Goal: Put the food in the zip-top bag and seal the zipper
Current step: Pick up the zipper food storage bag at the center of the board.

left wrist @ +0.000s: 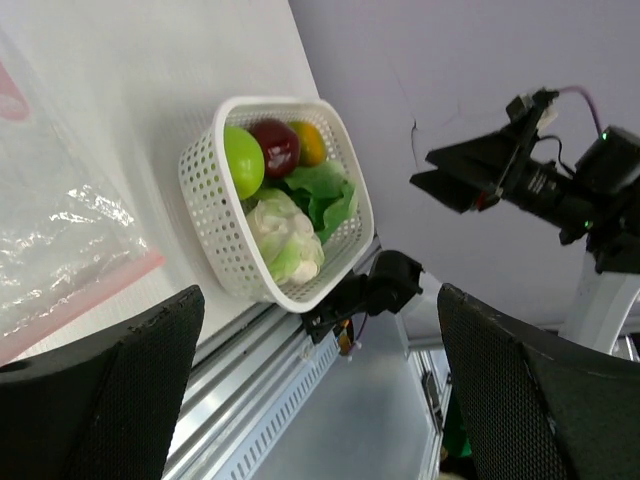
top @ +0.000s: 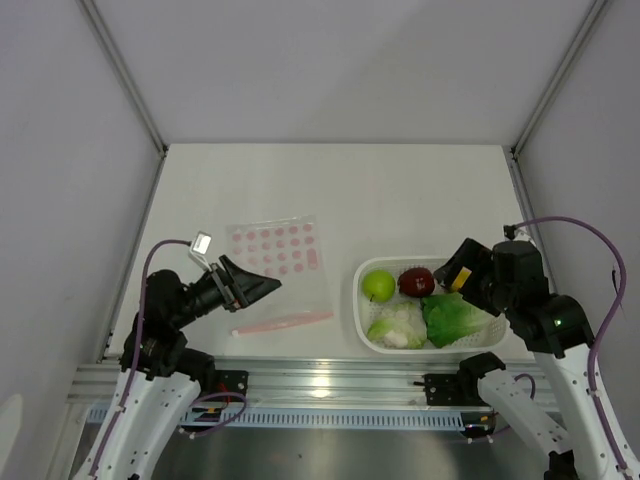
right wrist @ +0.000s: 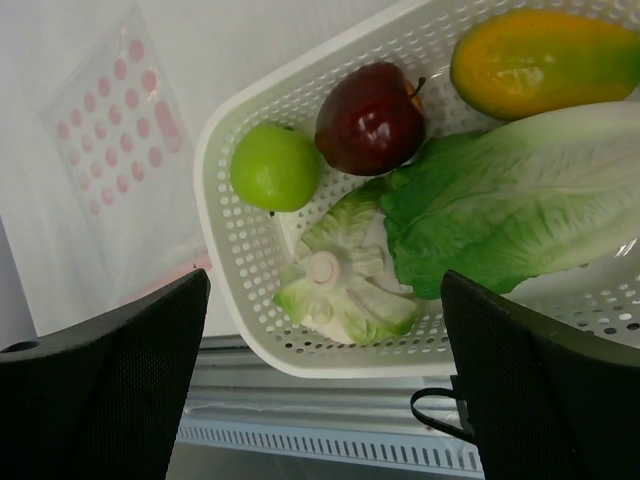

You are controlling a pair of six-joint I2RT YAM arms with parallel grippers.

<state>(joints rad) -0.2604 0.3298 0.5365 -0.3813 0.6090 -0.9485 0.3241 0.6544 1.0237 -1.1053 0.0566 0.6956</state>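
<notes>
The clear zip-top bag (top: 280, 265) with pink dots lies flat left of centre, its pink zipper (top: 285, 323) along the near edge. The food sits in a white basket (top: 361, 300): green apple (top: 378, 285), dark red apple (top: 416, 281), cauliflower (top: 397, 325), lettuce (top: 458, 318), and yellow-orange fruit (top: 459, 279) partly hidden. My left gripper (top: 268, 286) is open and empty over the bag's left side. My right gripper (top: 452, 266) is open and empty above the basket's far right. The right wrist view shows the green apple (right wrist: 275, 167), red apple (right wrist: 370, 118), fruit (right wrist: 540, 60), lettuce (right wrist: 510, 210) and cauliflower (right wrist: 345, 275).
The aluminium rail (top: 320, 385) runs along the near table edge, just in front of the basket. Grey walls close in the table on three sides. In the left wrist view the basket (left wrist: 215, 240) stands beyond the bag (left wrist: 60, 220), with the right arm's gripper (left wrist: 480, 170) above it.
</notes>
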